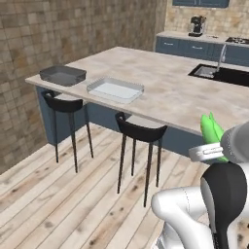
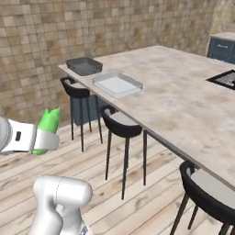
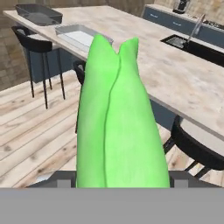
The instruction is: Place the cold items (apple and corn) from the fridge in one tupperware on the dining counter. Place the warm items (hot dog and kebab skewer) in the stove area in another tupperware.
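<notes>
- Stretching across the room, the dining counter [image 1: 165,92] carries two tupperwares at its far left end.
- Dark tupperware [image 1: 62,75] sits at that end's corner.
- Clear tupperware [image 1: 115,89] lies just beside it, along the stool-side edge.
- Corn [image 3: 120,127] in green husk, pinched by the gripper [image 1: 214,148], hangs above the floor, short of the counter.

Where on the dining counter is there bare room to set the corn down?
The gripper holds the corn. The clear tupperware and dark tupperware crowd the counter's stool-side corner. The wide stretch between the clear tupperware and the sink lies bare.
</notes>
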